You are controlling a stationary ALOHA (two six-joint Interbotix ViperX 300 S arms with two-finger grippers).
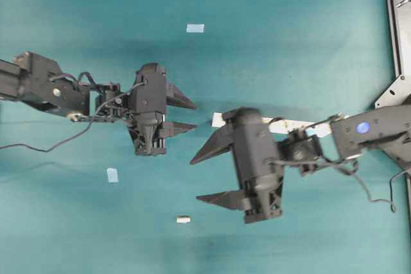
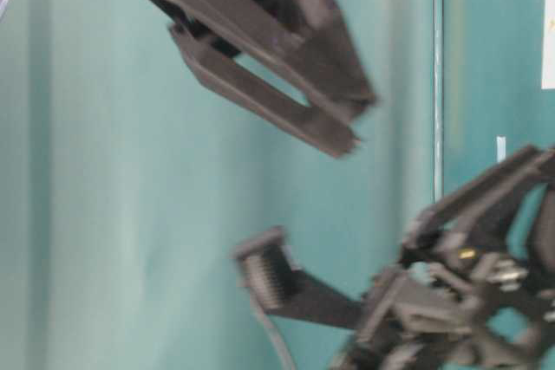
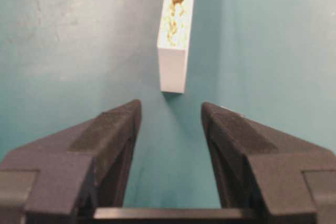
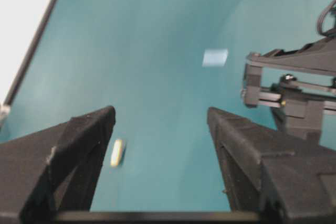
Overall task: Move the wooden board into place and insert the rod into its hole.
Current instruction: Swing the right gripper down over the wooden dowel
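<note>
Judging by its look, the wooden board [image 3: 177, 35] is a light, stiff strip with a smooth pale face, unlikely to bend but liable to slide on the teal surface [image 1: 289, 17]; its narrow long edges offer the surest hold, near the end facing the left gripper [image 3: 170, 129]. It lies flat near the middle of the surface, largely hidden in the overhead view beneath the right arm, with a dark hole visible near its end in the left wrist view. The left jaws stand parted and empty, the board end just ahead of them and apart from both pads. The rod [image 1: 183, 219] lies alone lower on the surface, well apart from the board; being tiny and round, it will probably roll and needs a fine pinch across its length. The right gripper [image 1: 209, 178] hangs spread wide, holding nothing, with the rod ahead of it. Two pale blue tape squares [image 1: 195, 28] lie well clear; the right arm over the board is the only obstruction.
</note>
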